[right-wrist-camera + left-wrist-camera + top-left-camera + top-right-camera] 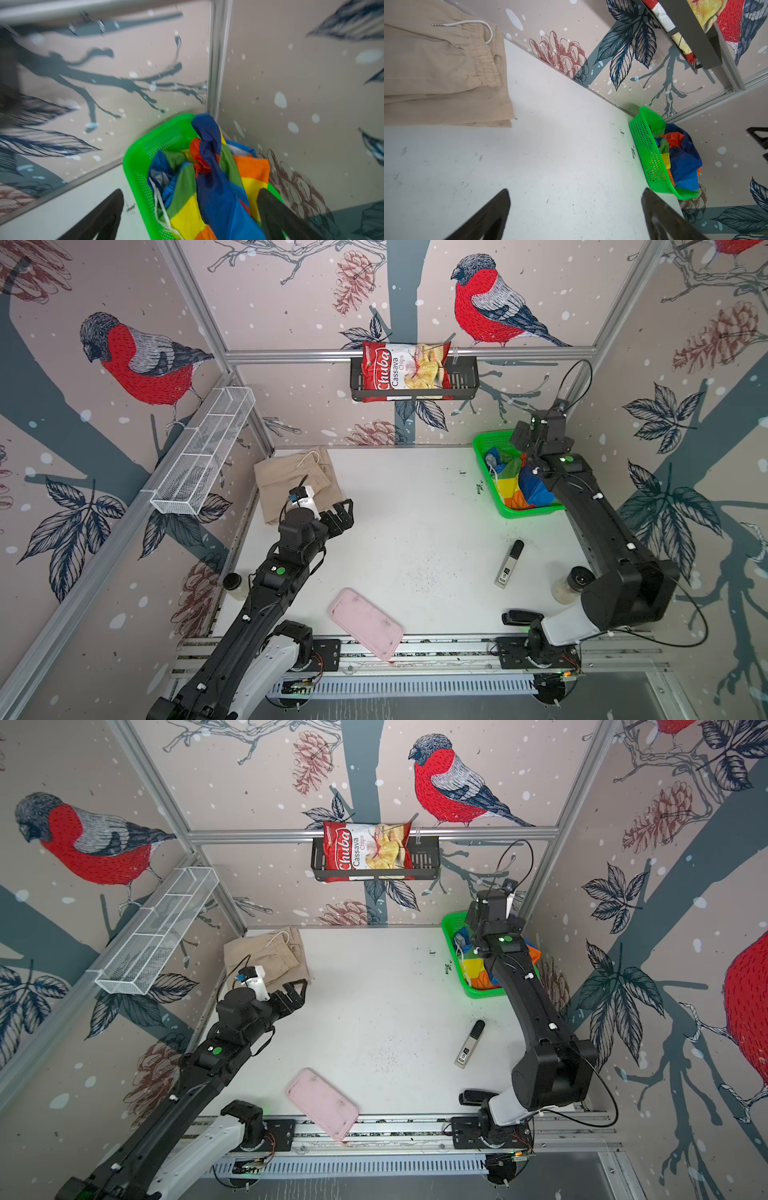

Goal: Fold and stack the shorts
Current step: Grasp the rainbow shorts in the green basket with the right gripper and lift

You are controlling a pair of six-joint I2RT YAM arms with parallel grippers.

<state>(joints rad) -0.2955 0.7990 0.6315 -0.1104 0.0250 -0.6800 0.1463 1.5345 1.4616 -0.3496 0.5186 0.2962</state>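
Your right gripper [190,191] gapes wide, empty; striped shorts [214,187] lie bunched in the basket [135,158] just ahead between its fingers. Left gripper [575,190] wide, empty, well away.

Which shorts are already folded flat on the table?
The beige shorts, lying folded flat at the table's far left corner; the striped shorts sit crumpled in the green basket.

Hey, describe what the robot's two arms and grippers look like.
The left arm and right arm are black jointed links rising from white base housings, each carrying a round green light and small white cable clips. A thin black cable loops above the right wrist. The left gripper and right gripper have black, pointed fingers.
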